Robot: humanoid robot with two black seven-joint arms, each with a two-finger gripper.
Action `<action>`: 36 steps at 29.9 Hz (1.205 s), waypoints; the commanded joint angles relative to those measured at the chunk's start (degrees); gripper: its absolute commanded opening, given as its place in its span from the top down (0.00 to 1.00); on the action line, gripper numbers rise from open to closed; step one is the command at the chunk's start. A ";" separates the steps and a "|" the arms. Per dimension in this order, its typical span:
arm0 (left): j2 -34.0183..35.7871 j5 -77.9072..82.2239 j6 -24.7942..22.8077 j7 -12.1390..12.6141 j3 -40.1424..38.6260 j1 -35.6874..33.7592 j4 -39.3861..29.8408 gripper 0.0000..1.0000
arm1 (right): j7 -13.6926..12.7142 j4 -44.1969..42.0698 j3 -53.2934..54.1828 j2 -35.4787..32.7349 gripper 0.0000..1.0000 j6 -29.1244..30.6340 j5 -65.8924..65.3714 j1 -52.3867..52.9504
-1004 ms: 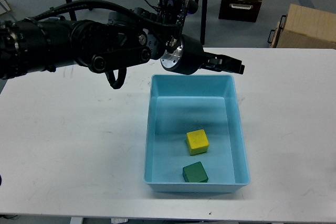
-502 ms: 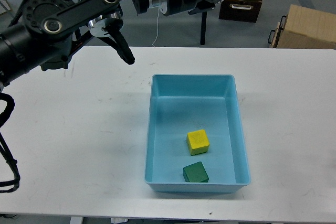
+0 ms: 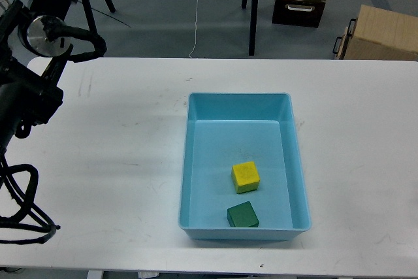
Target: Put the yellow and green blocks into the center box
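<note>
The white table (image 3: 117,161) carries a light blue box (image 3: 185,161) sitting right of its middle, closer to the near edge than the far one. Inside the box, the yellow block (image 3: 245,176) lies on the floor near the centre, and the green block (image 3: 243,214) rests just beside it toward the near wall, the two close but apparently not touching. Both blocks being inside, the placing looks finished, with nothing left on the tabletop to collect. The left arm (image 3: 32,89) rises along the table's left edge toward the far-left corner, and its gripper runs out of the top of the view, so its jaw opening cannot be judged. The right arm does not appear at all.
</note>
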 commanded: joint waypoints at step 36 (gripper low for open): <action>-8.28 -6.45 -0.01 3.56 -4.06 74.00 -48.35 0.00 | 0.00 8.08 -2.20 0.10 0.01 0.00 -2.72 -6.42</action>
